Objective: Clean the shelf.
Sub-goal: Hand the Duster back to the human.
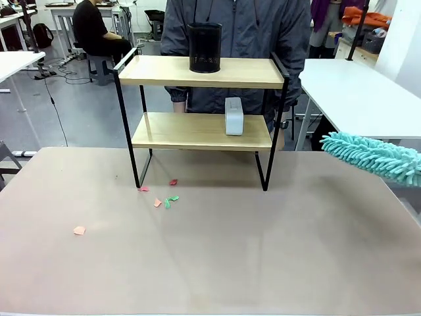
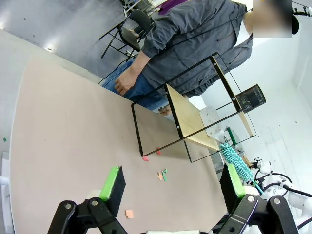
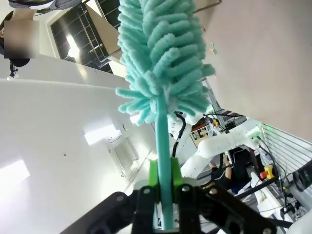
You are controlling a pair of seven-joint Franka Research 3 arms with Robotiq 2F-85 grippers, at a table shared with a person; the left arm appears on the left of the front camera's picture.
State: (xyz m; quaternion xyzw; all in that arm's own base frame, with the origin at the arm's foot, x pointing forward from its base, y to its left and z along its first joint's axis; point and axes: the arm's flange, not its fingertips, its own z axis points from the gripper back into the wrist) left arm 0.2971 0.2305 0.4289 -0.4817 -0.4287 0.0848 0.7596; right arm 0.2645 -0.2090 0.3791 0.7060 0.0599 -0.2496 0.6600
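Pinching a fluffy teal duster [image 1: 375, 158] held right of the two-tier wooden shelf [image 1: 197, 72], the right gripper [image 3: 165, 195] is clamped; the left gripper [image 2: 173, 181] gapes empty. A black mesh cup [image 1: 204, 47], contents hidden, tops the shelf.

floor [image 1: 85, 122] grey | white tables [image 1: 358, 92] either side | black chair [image 2: 132, 28], probably

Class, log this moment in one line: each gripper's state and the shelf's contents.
left gripper: open, empty | right gripper: shut on duster | shelf: black cup on top, white box below | table: scraps
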